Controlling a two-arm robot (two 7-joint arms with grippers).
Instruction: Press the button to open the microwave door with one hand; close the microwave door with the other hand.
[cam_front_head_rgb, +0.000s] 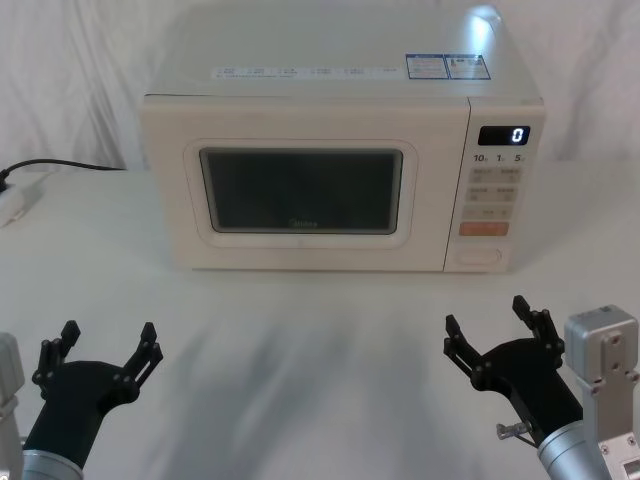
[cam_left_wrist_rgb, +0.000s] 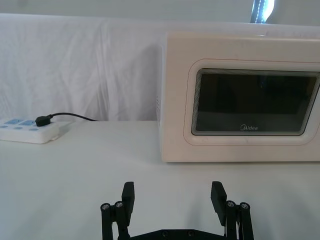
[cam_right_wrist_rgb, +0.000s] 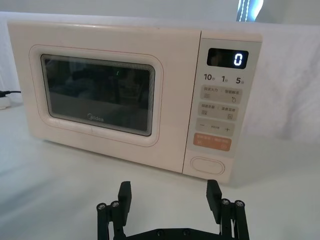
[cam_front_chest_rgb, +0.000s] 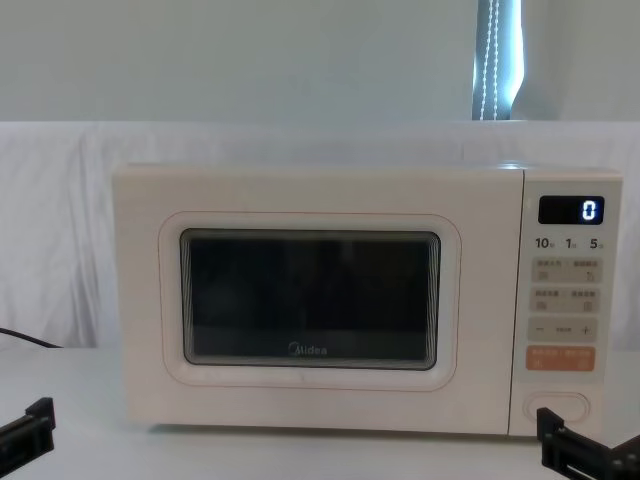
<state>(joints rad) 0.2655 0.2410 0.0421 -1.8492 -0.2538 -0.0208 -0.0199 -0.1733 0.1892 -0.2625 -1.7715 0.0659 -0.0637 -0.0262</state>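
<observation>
Overall light: bright, even light is washing the white table (cam_front_head_rgb: 320, 340) and backdrop.
Glare: a bright spot is shining on the microwave's top (cam_front_head_rgb: 485, 20), far right corner.
Window: the microwave door (cam_right_wrist_rgb: 100, 95) glass is reflecting dim shapes.
Shadows: soft grey streaks are spreading before the microwave.
Display: the lit digit (cam_front_chest_rgb: 589, 210) is glowing crisply.
Focus: distant cloth is looking slightly soft.

"Midea" on microwave door (cam_front_chest_rgb: 310, 300); display (cam_front_chest_rgb: 571, 209) "0"

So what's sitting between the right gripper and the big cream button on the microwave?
Nothing: in the head view only bare white table separates the right gripper from the button; the right wrist view shows the same.
</observation>
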